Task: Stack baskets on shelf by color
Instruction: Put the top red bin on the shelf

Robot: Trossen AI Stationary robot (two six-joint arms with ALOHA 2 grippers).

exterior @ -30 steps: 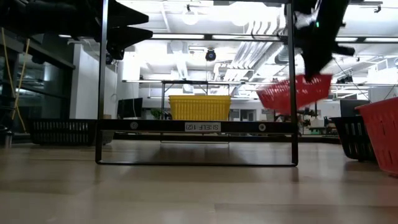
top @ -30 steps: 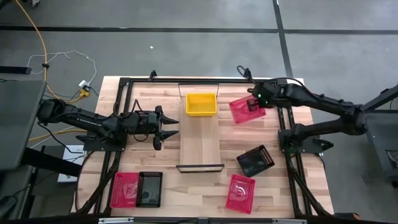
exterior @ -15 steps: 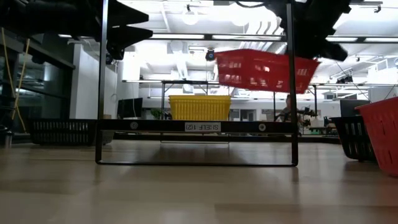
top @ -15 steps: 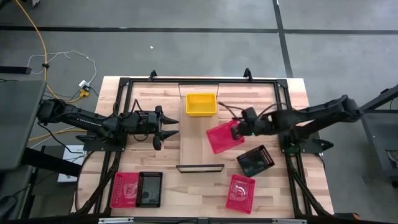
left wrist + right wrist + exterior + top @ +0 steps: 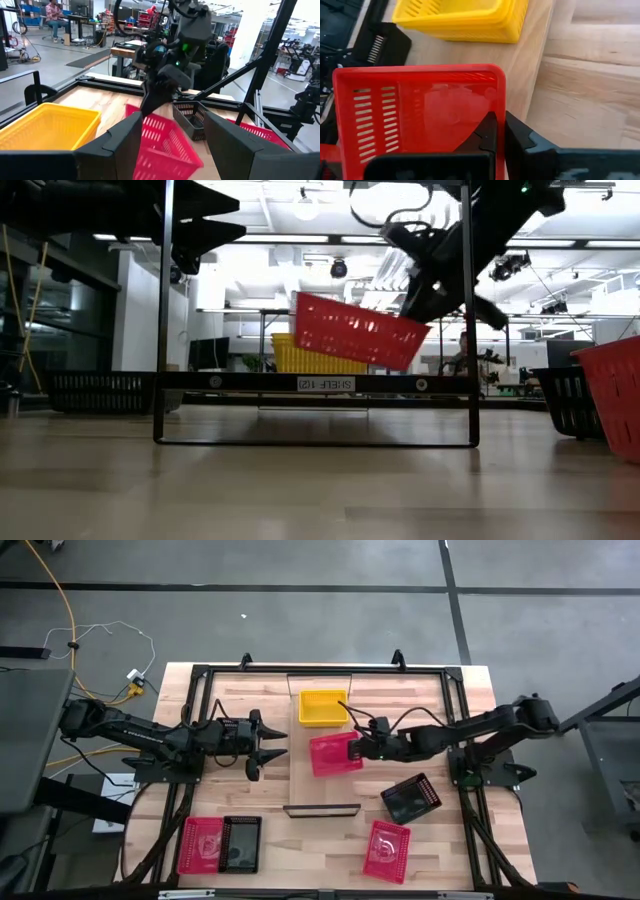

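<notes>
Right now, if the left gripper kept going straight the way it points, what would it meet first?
Probably the red basket held over the shelf by the right gripper; the left gripper, open, points at it, though heights may differ.

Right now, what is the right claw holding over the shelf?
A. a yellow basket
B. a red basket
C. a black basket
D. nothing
B. The right claw grips the rim of a red basket, tilted in the air above the shelf in the low view, while the yellow basket sits on the shelf untouched.
</notes>
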